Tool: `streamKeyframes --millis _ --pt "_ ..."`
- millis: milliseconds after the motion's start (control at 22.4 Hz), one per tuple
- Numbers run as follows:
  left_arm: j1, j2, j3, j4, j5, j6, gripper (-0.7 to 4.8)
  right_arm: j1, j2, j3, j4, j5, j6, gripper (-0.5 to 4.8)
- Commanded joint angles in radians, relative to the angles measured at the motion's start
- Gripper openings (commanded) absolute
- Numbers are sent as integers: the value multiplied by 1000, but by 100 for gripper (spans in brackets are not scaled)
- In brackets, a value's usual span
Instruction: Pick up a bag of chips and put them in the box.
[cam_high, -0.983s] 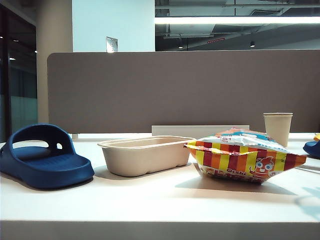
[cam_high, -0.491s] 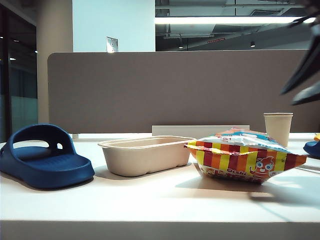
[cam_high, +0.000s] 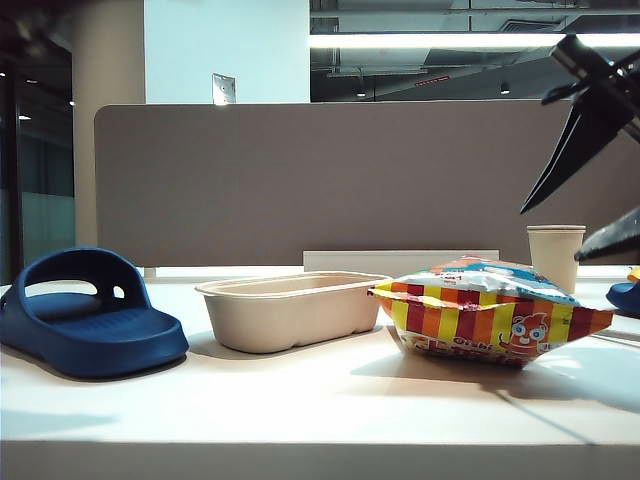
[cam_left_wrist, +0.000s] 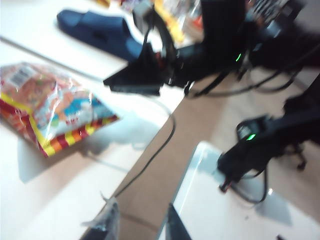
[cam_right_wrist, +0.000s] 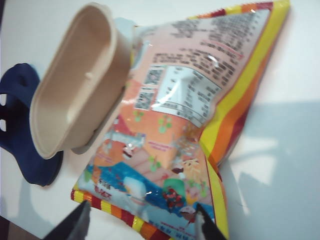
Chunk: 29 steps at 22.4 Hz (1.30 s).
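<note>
Nothing yet done, by the look of it: puffy crinkly bag of chips (cam_high: 488, 311) with red, orange and yellow stripes lying flat on the white table (cam_high: 300, 410), ungrasped, just beside the shallow beige pulp-fibre box (cam_high: 290, 309) and outside it. Box standing empty. All still to come: closing on the bag, lifting, carrying over the rim, releasing.

Largest first. Grey partition screen (cam_high: 330, 180) standing along the far table edge, well beyond any fingers. Dark blue rubber slipper (cam_high: 85, 315) resting past the box, on the side away from the right gripper (cam_high: 590, 215); probably no hindrance. Box touching or nearly touching the bag's edge in the right wrist view; cannot tell which. Bag (cam_right_wrist: 185, 125) lying straight below and between the right fingers (cam_right_wrist: 207, 225), which are standing well apart and clear above it, gripping nothing. Small beige paper cup (cam_high: 555, 255) standing near and behind those fingers, the one thing likely to be knocked on the descent. Second blue slipper edge (cam_high: 625, 293) peeking in close by.

Left gripper (cam_left_wrist: 137, 227) hovering past the table edge, fingers apart and empty, bag (cam_left_wrist: 47, 112) well off to one side, black cable (cam_left_wrist: 150, 160) trailing near.
</note>
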Motion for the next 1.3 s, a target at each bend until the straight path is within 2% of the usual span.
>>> streamKeyframes --millis 45,134,357,402,670,938,1295 --pt "-89 89 3 70 -108 47 122 1 31 2 14 -3 35 377" --pt "-117 137 3 138 -114 48 123 1 59 2 15 -6 37 444" --pt "-118 149 3 196 -116 48 122 1 102 1 34 -27 40 447" --pt "-117 149 3 199 -116 48 122 1 117 1 48 -41 43 477" --pt "-118 149 3 198 -116 41 122 3 210 2 146 -97 63 479" --pt "-118 149 3 198 -116 41 122 3 224 3 212 -100 68 479" --pt "-118 149 3 199 -116 41 122 3 253 2 167 -93 31 479"
